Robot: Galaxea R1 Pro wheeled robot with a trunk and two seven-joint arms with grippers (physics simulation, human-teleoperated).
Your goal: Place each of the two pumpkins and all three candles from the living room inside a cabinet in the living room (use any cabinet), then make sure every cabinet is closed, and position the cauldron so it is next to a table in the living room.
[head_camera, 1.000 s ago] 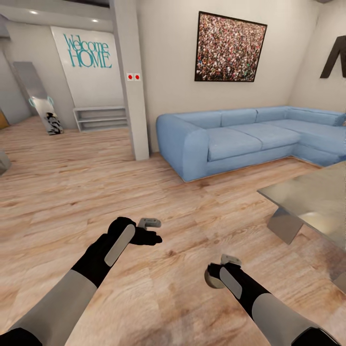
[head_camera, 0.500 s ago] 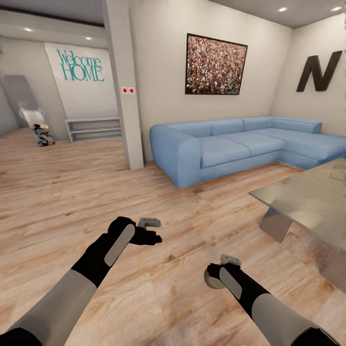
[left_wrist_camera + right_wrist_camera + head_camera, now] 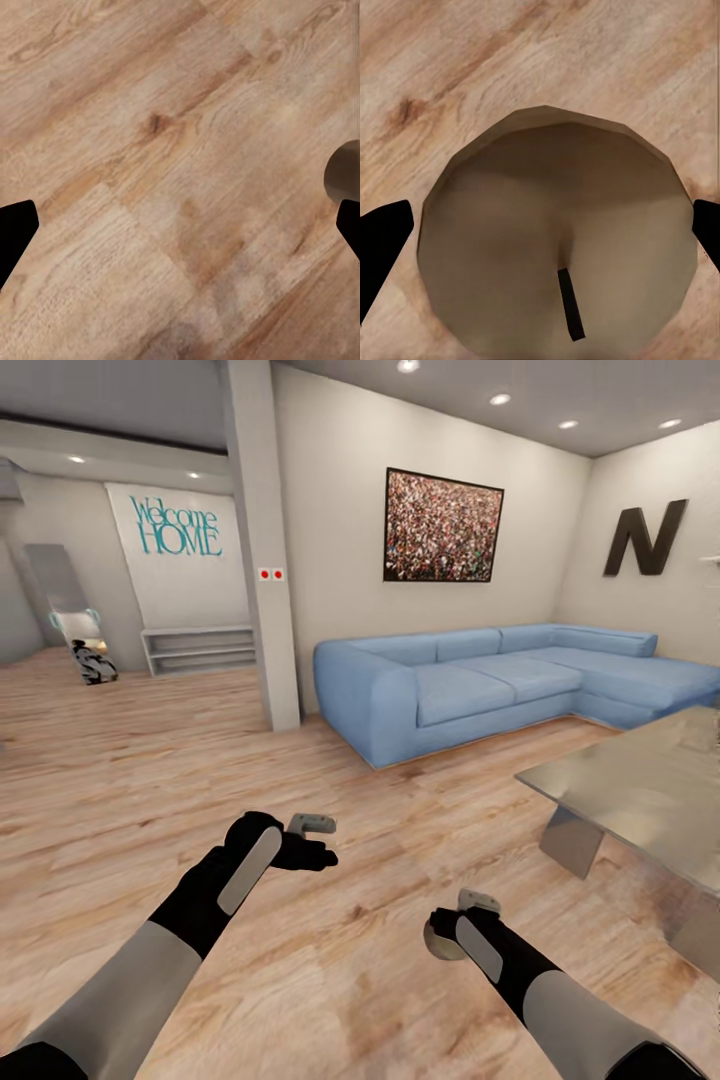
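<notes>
Two arms are reaching forward over the wood floor (image 3: 120, 760), with the sofa (image 3: 480, 680) as the landmark ahead. The left pincer (image 3: 318, 840) is hovering above bare floor well short of the sofa; in its wrist view the two dark fingertips (image 3: 15, 232) are standing wide apart with only planks between them, so it is spread and holding nothing. The right pincer (image 3: 462, 920) is hanging lower and nearer the robot, with one candle (image 3: 559, 240) between its two fingertips (a pale round beige thing with a short black wick, seen from above). The tips are sitting at the candle's two sides, though whether they are actually pressing on it I cannot tell. From the head the candle (image 3: 440, 940) is showing as a pale disc just beside the wrist.

One surface (image 3: 640, 790), grey and reflective with an angled base, is standing right of the sofa's near end. On the wall behind the sofa one picture (image 3: 442, 527) is hanging, with one dark letter N (image 3: 645, 538) further right. Left of the sofa one pillar (image 3: 262, 550) is rising, and beyond it pale open shelves (image 3: 198, 648) are standing under a "Welcome HOME" sign (image 3: 178, 527).
</notes>
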